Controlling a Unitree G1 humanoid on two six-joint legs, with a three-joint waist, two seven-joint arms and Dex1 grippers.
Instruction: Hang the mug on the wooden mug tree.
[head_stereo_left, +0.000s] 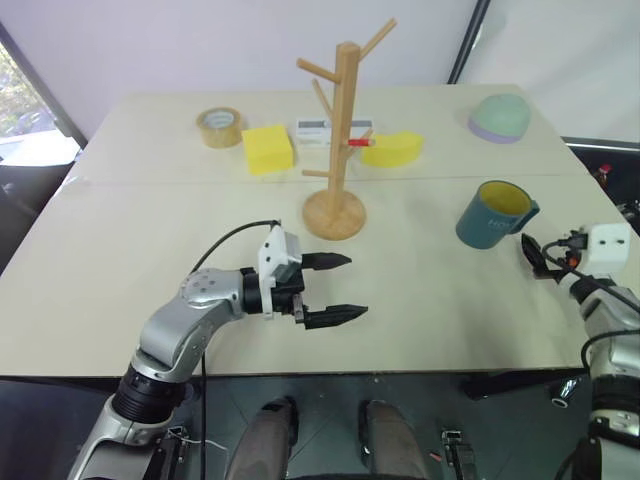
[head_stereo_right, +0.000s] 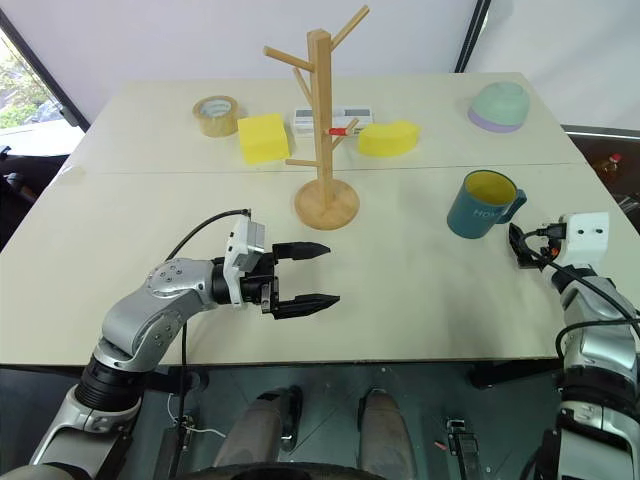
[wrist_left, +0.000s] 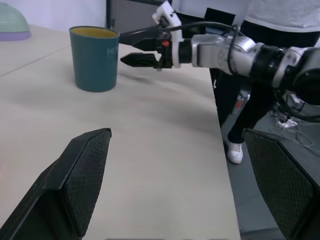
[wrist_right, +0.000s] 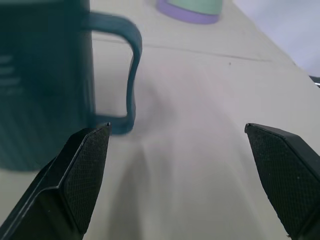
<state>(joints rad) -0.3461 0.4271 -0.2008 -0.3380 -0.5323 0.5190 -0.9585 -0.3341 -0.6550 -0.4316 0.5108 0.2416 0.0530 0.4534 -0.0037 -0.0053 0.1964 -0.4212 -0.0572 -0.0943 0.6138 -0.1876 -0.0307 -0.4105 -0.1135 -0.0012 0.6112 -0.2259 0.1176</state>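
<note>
Black fingers of the left gripper (head_stereo_left: 340, 288) stand spread and empty over the table (head_stereo_left: 120, 290), near the front edge. Further right, the right gripper (wrist_left: 129, 48) is wide open just short of the mug (head_stereo_left: 492, 215), grasping nothing. Glazed, rigid and probably slippery, the upright mug looks best taken by its body, leaving the loop handle (wrist_right: 131, 75) free. Beyond stands the wooden mug tree (head_stereo_left: 338, 140).
</note>
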